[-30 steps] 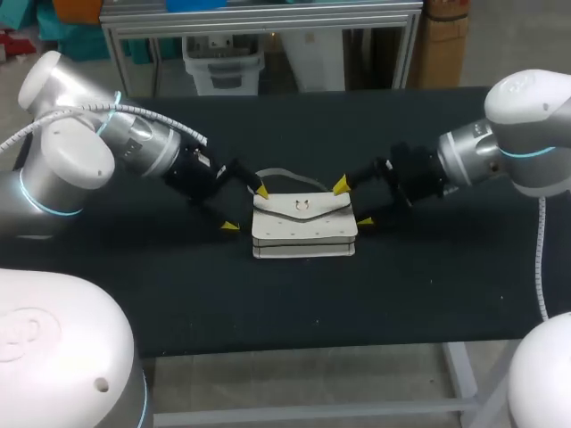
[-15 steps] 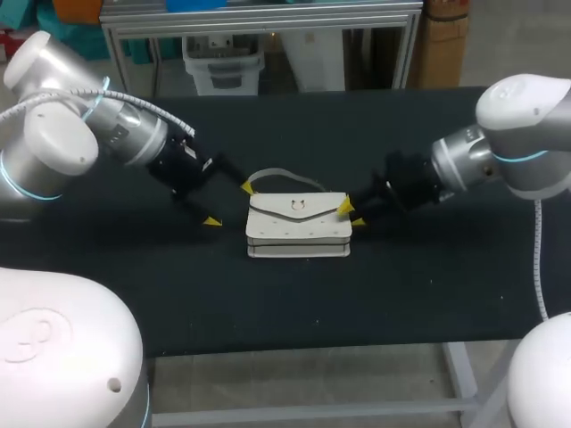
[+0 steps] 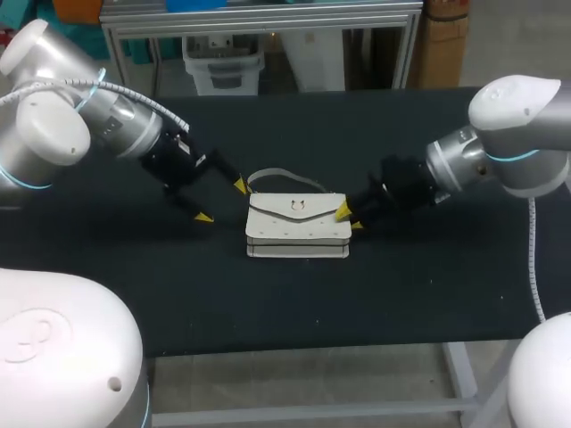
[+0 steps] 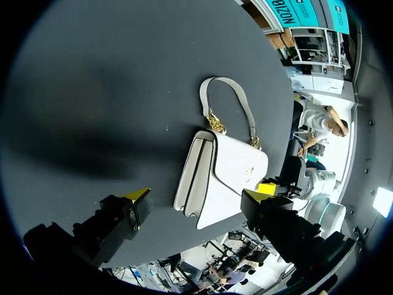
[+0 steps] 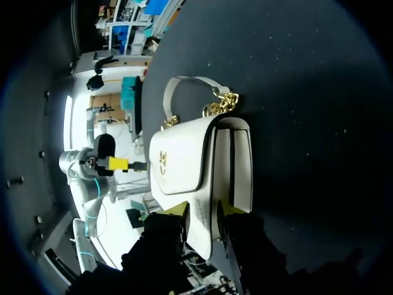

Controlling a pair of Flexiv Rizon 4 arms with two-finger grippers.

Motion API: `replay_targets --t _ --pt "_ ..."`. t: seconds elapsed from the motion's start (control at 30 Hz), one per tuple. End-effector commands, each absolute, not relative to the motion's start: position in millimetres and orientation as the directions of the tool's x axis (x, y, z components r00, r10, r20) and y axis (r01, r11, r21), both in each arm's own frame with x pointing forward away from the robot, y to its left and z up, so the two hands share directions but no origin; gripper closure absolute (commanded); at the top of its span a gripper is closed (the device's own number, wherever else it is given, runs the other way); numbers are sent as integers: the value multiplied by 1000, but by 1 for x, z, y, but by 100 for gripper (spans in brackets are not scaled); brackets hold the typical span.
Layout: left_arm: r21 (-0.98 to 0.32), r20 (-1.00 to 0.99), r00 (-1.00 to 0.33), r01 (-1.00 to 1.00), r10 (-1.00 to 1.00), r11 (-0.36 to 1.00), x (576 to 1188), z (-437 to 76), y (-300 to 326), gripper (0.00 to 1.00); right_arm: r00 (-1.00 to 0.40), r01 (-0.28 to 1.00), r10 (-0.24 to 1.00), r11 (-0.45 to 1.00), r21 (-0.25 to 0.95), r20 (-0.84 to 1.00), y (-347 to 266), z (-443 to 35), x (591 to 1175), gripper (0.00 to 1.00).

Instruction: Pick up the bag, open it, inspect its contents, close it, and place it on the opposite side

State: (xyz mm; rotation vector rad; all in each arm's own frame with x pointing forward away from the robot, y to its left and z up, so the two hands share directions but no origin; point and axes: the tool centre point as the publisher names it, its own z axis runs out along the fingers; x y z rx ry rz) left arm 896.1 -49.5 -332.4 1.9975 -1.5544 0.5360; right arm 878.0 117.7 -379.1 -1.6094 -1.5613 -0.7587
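Note:
A small white handbag [image 3: 297, 225] with a gold clasp lies flat at the middle of the black table, its strap [image 3: 284, 173] looped toward the far side. My right gripper [image 3: 349, 218] is at the bag's right end. In the right wrist view its fingers [image 5: 204, 212] pinch that end of the bag [image 5: 184, 153] from both sides. My left gripper [image 3: 221, 201] hangs open just left of the bag, clear of it. In the left wrist view the bag [image 4: 230, 175] lies ahead of the wide-spread fingers [image 4: 198, 198], with its gold chain and strap [image 4: 226, 98] beyond.
The black table [image 3: 401, 294] carries only the bag. Its front edge runs well below the bag in the head view, and its far edge lies behind both arms.
My right gripper has shut on the bag's right end. My left arm has drawn back to the left, away from the bag. The bag has slid slightly left.

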Motion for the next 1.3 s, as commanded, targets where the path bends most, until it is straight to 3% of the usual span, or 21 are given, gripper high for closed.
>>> replay_targets --t 0.03,0.6,1.3 --pt "160 601 228 -973 -766 -165 894 -329 -49 0 79 993 543 31 -114 836 118 -381 883 100" --pt "39 354 -40 -998 -934 57 908 -314 -24 0 -43 993 568 113 -26 822 43 -370 906 100" --pt "39 354 -40 -998 -934 57 908 -314 -24 0 -46 992 571 119 -27 820 38 -370 908 100"
